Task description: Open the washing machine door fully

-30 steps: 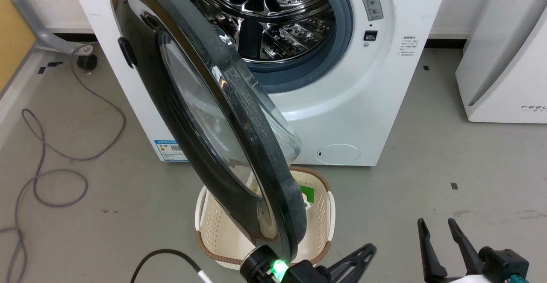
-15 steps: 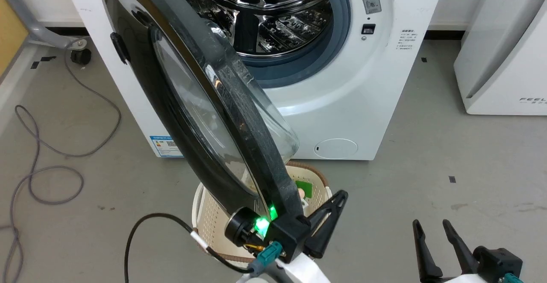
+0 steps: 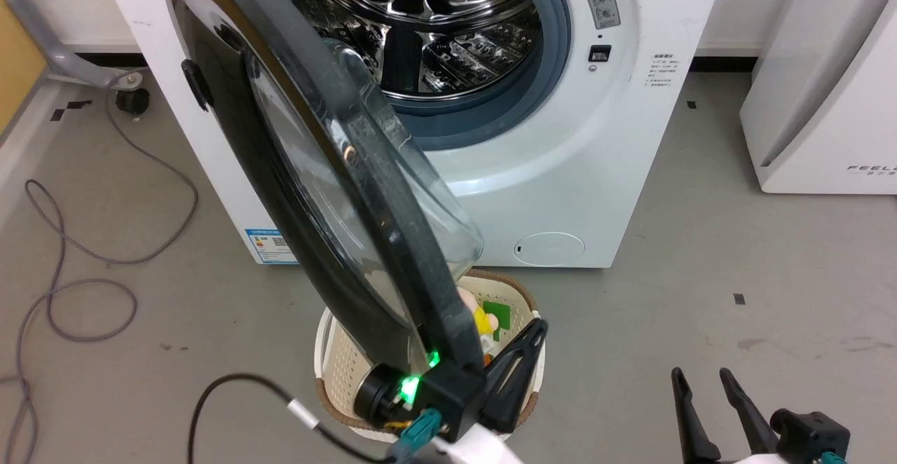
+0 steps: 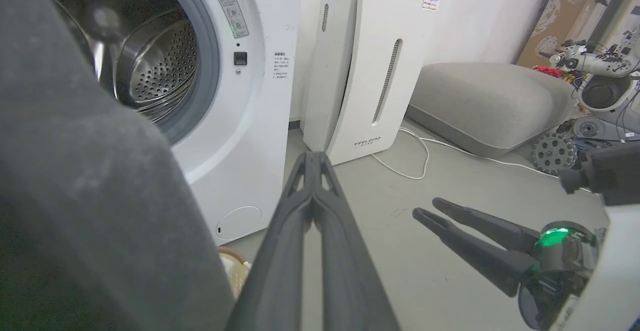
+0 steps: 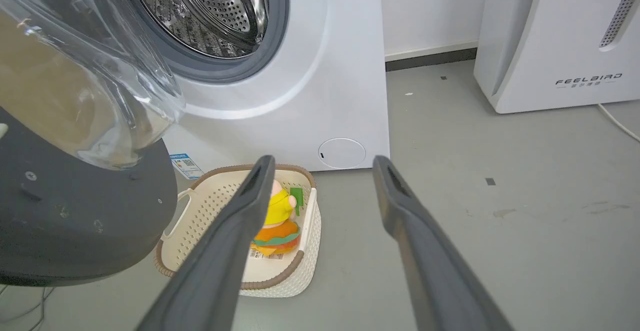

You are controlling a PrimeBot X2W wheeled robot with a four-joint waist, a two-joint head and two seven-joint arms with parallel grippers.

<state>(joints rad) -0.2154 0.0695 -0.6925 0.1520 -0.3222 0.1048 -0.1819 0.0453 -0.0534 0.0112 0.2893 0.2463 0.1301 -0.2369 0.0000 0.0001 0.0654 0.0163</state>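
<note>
The large round glossy black washing machine door (image 3: 280,190) with its bulging clear glass window stood well out from the white boxy front-loading washing machine (image 3: 560,169), its rim nearly edge-on to the head camera, above a cream perforated plastic basket (image 5: 200,206); the left gripper (image 3: 534,327) sat just beside the door's lower rim, its two dark fingers pressed together on nothing; the right gripper (image 3: 701,378) hung well apart to the right, fingers moderately spread, empty.
</note>
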